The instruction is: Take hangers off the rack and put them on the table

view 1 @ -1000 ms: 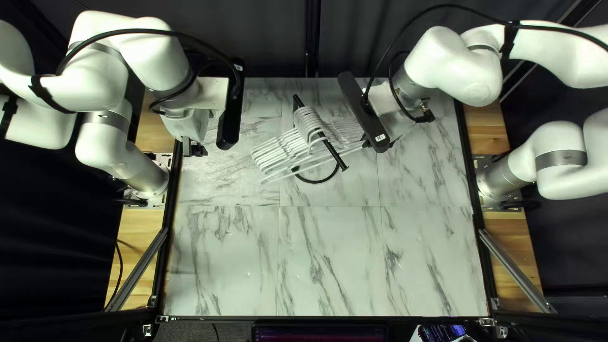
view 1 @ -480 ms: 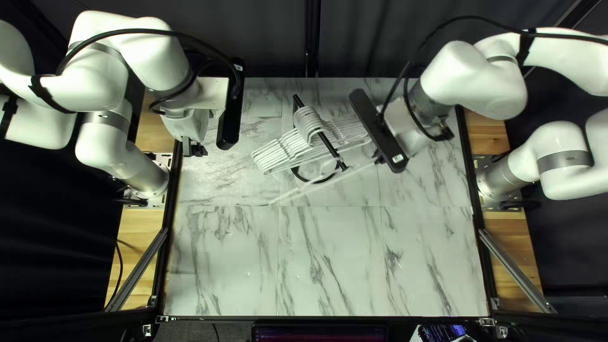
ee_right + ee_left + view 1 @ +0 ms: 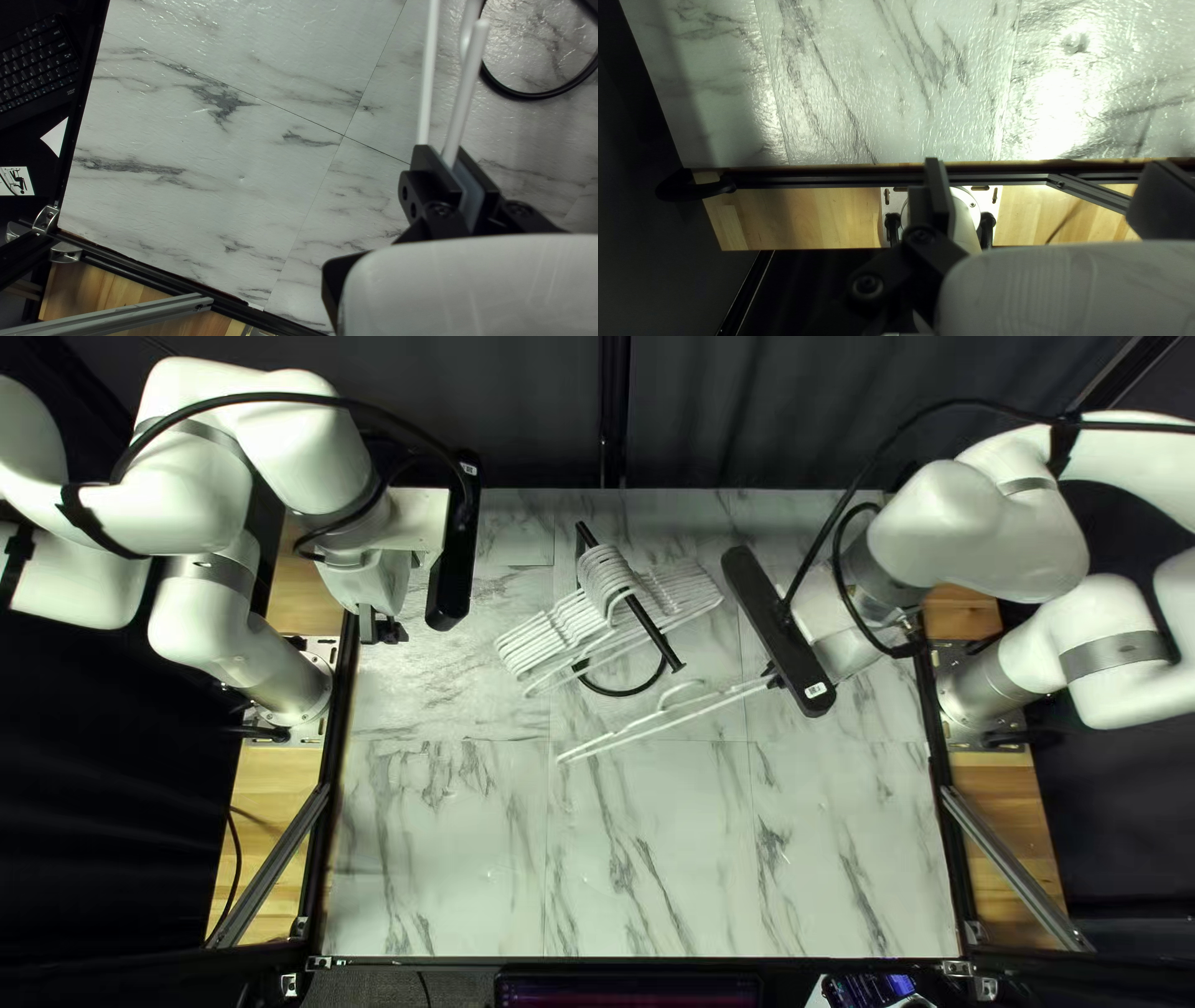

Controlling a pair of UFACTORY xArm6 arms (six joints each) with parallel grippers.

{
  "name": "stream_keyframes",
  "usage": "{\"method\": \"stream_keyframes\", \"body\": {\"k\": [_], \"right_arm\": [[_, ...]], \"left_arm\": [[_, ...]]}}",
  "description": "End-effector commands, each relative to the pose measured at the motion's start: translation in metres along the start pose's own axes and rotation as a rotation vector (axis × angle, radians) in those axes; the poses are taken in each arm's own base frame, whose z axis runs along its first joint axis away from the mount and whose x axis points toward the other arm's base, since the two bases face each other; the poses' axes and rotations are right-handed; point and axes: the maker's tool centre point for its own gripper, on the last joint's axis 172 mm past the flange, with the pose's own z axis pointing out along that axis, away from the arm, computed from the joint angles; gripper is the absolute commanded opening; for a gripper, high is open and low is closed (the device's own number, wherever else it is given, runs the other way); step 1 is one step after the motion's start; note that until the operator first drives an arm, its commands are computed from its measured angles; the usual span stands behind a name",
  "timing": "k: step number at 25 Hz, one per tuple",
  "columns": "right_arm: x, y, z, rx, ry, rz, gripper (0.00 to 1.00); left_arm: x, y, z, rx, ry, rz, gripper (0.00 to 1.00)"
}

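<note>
Right wrist view, gripper (image 3: 451, 161) pinching hanger (image 3: 463, 93), rack (image 3: 659, 641) only in top left view

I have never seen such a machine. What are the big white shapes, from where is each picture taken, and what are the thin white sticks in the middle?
The big white shapes are two robot arms, the left arm and the right arm. They are fixed at opposite edges of a marble-patterned table. The wide picture looks down from above the table's near edge. The other two pictures come from a camera on each arm's wrist, looking along its pincer. On the table stands a black rack with a row of white hangers hooked over its bar; these are your thin sticks. The right pincer is shut on one more hanger, which it holds apart from the rack. The left pincer is open and empty, at the table's left edge.
</note>
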Motion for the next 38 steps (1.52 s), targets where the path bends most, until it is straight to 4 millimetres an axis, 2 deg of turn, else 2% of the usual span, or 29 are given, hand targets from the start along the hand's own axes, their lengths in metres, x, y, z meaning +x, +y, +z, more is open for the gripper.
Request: {"method": "stream_keyframes", "body": {"k": [1, 3, 4, 6, 7, 9, 11, 12, 13, 16, 18, 32, 34, 36, 38], "right_arm": [[0.000, 0.000, 0.000, 0.000, 0.000, 0.000, 0.00], [-0.002, -0.001, -0.001, -0.001, 0.000, -0.006, 0.00], [0.001, -0.010, 0.000, -0.011, -0.013, 0.010, 0.00], [0.008, -0.044, 0.002, -0.080, -0.049, 0.093, 0.00], [0.009, -0.051, 0.003, -0.102, -0.055, 0.114, 0.00], [0.014, -0.083, 0.007, -0.186, -0.070, 0.192, 0.00], [0.022, -0.111, 0.023, -0.291, -0.089, 0.278, 0.00], [0.024, -0.116, 0.031, -0.317, -0.098, 0.298, 0.00], [0.027, -0.121, 0.047, -0.361, -0.122, 0.334, 0.00], [0.021, -0.117, 0.080, -0.434, -0.167, 0.388, 0.00], [0.017, -0.113, 0.091, -0.496, -0.208, 0.434, 0.00], [0.015, -0.111, 0.093, -0.521, -0.225, 0.450, 0.00], [0.012, -0.111, 0.101, -0.538, -0.228, 0.473, 0.00], [0.011, -0.115, 0.111, -0.627, -0.230, 0.532, 0.00], [0.009, -0.113, 0.113, -0.726, -0.216, 0.549, 0.00]], "left_arm": [[0.000, 0.000, 0.000, 0.000, 0.000, 0.000, 1.00], [0.000, 0.000, 0.000, 0.000, 0.000, 0.000, 1.00], [0.000, 0.000, 0.000, 0.000, 0.000, 0.000, 1.00], [0.000, 0.000, 0.000, 0.000, 0.000, 0.000, 1.00], [0.000, 0.000, 0.000, 0.000, 0.000, 0.000, 1.00], [0.000, 0.000, 0.000, 0.000, 0.000, 0.000, 1.00], [0.000, 0.000, 0.000, 0.000, 0.000, 0.000, 1.00], [0.000, 0.000, 0.000, 0.000, 0.000, 0.000, 1.00], [0.000, 0.000, 0.000, 0.000, 0.000, 0.000, 1.00], [0.000, 0.000, 0.000, 0.000, 0.000, 0.000, 1.00], [0.000, 0.000, 0.000, 0.000, 0.000, 0.000, 1.00], [0.000, 0.000, 0.000, 0.000, 0.000, 0.000, 1.00], [0.000, 0.000, 0.000, 0.000, 0.000, 0.000, 1.00], [0.000, 0.000, 0.000, 0.000, 0.000, 0.000, 1.00], [0.000, 0.000, 0.000, 0.000, 0.000, 0.000, 1.00]]}}
